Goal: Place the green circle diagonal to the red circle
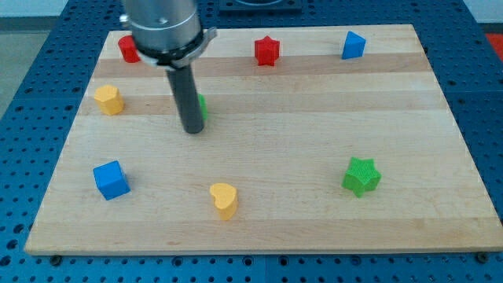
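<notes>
My tip [192, 130] was seen pressed against the left of the green circle [202, 106], which was mostly hidden. The red circle [128, 49], possibly round, lay farther left. No jaws were borne by the rod.

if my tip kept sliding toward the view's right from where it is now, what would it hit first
My tip would meet the green circle almost at once: that block peeks out just behind the rod's right edge, seemingly touching or nearly so, though depth is unclear. Beyond it, that line looks free to the board's edge.
</notes>
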Robot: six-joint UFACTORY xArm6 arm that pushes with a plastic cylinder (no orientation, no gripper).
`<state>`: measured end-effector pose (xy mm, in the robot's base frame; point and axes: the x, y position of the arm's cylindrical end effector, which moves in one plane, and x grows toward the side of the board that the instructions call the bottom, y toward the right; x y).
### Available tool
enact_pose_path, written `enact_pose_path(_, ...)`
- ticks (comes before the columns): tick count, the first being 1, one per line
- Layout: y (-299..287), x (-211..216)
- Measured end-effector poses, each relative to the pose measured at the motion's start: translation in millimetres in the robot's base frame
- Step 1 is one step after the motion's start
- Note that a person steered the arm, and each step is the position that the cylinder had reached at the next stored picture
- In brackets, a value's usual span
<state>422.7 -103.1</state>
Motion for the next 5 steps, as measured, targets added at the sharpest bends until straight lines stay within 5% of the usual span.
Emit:
enact_pose_path(1,-35,-55)
enact_pose_path(3,16,-65)
enact_pose_path(5,-50,-123)
